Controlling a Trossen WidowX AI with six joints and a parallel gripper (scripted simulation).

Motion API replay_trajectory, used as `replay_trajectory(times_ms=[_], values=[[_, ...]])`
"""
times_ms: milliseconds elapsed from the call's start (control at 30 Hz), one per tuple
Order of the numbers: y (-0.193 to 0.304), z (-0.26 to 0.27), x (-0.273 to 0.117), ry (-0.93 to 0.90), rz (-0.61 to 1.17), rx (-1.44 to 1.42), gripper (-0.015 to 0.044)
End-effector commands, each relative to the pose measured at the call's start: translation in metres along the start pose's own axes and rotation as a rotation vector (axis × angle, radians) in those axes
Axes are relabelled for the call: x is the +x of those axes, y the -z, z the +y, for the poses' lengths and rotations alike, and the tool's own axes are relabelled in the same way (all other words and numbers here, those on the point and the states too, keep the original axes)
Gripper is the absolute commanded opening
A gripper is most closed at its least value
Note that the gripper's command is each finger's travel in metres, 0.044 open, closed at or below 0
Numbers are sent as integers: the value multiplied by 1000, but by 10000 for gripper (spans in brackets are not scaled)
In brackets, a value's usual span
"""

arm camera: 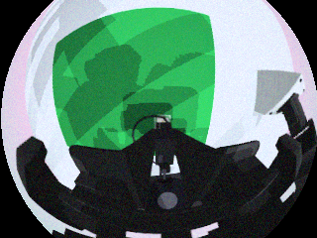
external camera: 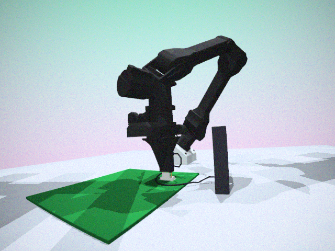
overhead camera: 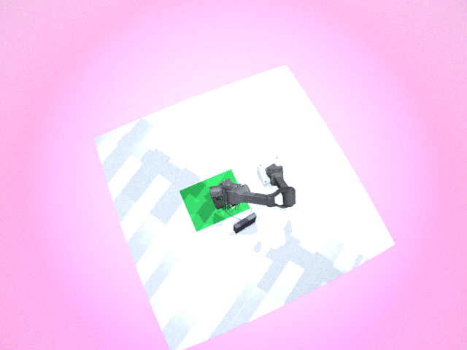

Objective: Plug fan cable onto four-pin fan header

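The green board lies flat. The white four-pin header stands on it, with a thin yellow pin showing at its right in the exterior view. My gripper points straight down, directly at the header's top, shut on the cable's plug. The fingers hide nearly all of the plug, so how deep it sits cannot be told. The black cable loops around beside the header and runs to the dark upright fan block. In the top view the arm hides the fingertips.
The fan block stands just off the board's edge, close to the gripper, with the cable low between them. The arm's pale base stands beyond the board. The arm arches over the board's edge, and patchy shadows cross board and table.
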State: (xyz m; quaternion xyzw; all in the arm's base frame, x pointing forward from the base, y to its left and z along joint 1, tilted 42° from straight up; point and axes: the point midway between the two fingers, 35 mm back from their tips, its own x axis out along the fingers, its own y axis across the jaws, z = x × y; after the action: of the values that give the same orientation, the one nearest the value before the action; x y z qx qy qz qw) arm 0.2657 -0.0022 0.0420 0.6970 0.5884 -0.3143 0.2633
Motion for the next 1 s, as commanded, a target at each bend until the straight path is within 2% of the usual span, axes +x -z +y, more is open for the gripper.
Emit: replay_trajectory(times_ms=[0,667,967], values=[[0,-1,3,3,6,6,0],[1,-1,15,2,6,6,0],[0,-1,13,1,2,1,236]])
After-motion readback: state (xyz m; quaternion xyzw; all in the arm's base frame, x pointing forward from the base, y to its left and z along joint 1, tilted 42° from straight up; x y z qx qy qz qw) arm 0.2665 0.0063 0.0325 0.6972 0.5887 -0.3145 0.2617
